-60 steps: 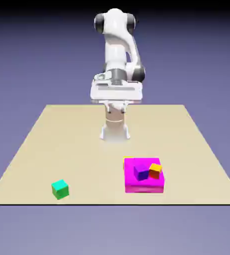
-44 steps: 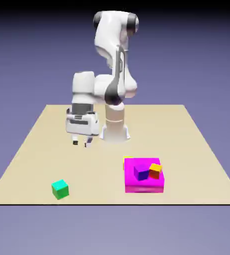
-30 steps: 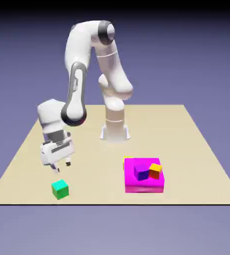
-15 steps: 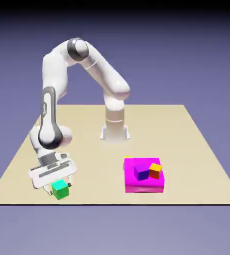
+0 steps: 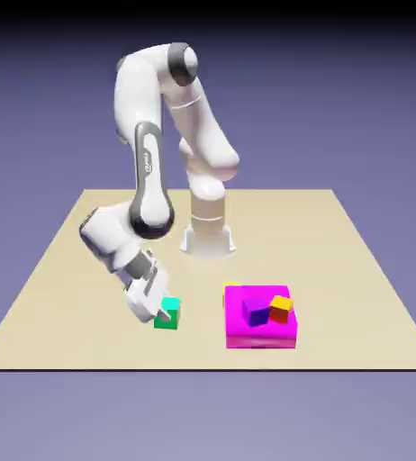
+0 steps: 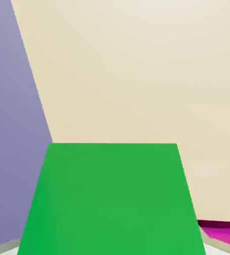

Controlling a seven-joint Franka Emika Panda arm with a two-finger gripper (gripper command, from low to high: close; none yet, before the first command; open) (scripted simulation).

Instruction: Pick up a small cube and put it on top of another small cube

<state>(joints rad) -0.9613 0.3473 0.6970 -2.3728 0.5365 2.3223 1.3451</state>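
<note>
Hand [image 5: 164, 314] grips the green cube [image 5: 167, 312], tilted toward the exterior view's right, just left of the magenta block [image 5: 260, 335] on the counter [image 5: 356, 270]. Purple cube [image 5: 255, 312] and orange cube [image 5: 281, 309] sit touching atop that block.

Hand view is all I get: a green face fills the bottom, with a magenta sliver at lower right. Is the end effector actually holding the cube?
Observer: Yes. The exterior view shows the end effector shut on the small bright green cube, with the hand slanted down toward that view's right.
Operator: What's the magenta thing?
Observer: A flat magenta block on the table. It lies to the exterior view's right of the green cube, with a gap between them.
Operator: Anything on it?
Observer: A small purple cube and a small orange-and-red cube sit side by side on its top, touching.
</note>
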